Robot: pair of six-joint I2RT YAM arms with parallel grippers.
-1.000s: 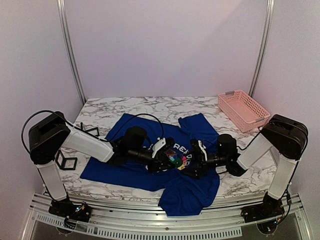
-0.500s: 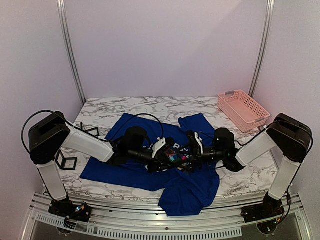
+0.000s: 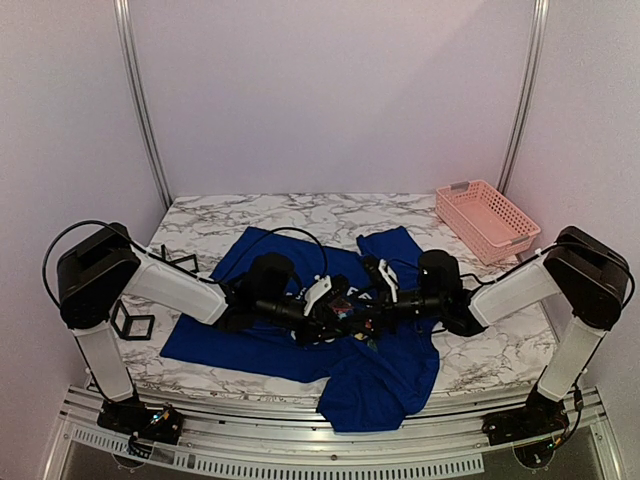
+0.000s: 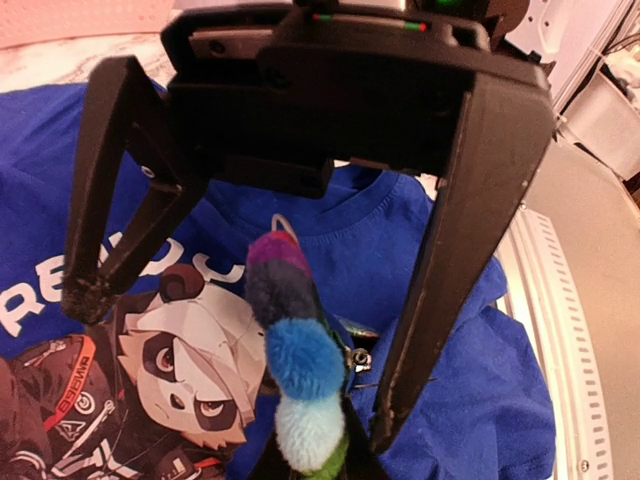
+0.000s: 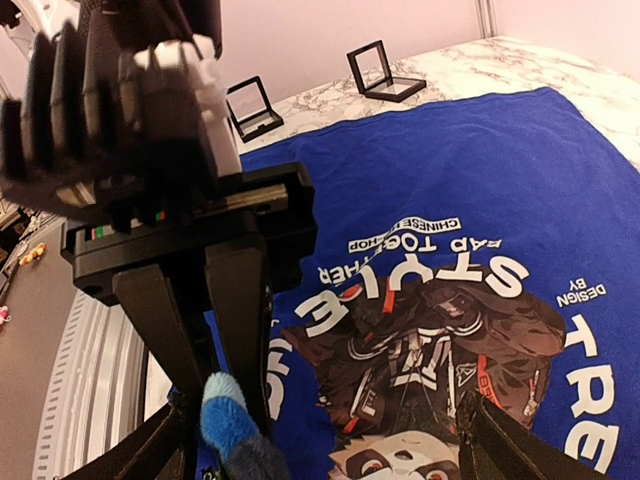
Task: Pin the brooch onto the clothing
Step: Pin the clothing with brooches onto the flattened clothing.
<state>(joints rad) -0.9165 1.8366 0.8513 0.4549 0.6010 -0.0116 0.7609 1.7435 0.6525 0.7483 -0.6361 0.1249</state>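
The brooch (image 4: pixel 300 360), a fuzzy flower with purple, navy, blue, pale blue and green petals, is held edge-on just above the clothing (image 4: pixel 400 250), a royal-blue T-shirt with a cartoon chest print. My left gripper (image 5: pixel 210 385) is shut on the brooch (image 5: pixel 225 415); in its own wrist view its fingers are hidden behind the petals. My right gripper (image 4: pixel 240 355) faces it, open wide, with one finger on each side of the brooch and touching neither it nor the shirt. From above, both grippers meet over the print, around the brooch (image 3: pixel 345 311).
The shirt (image 3: pixel 250 340) lies spread on the marble table (image 3: pixel 300 210), one sleeve hanging over the near edge. A pink lattice basket (image 3: pixel 488 220) stands at the back right. Two black open-frame holders (image 3: pixel 130 322) (image 3: pixel 180 262) sit at the left.
My right gripper has moved left and slightly away from the near edge, closing in on the brooch until its open fingers straddle it. The left arm and brooch have stayed put.
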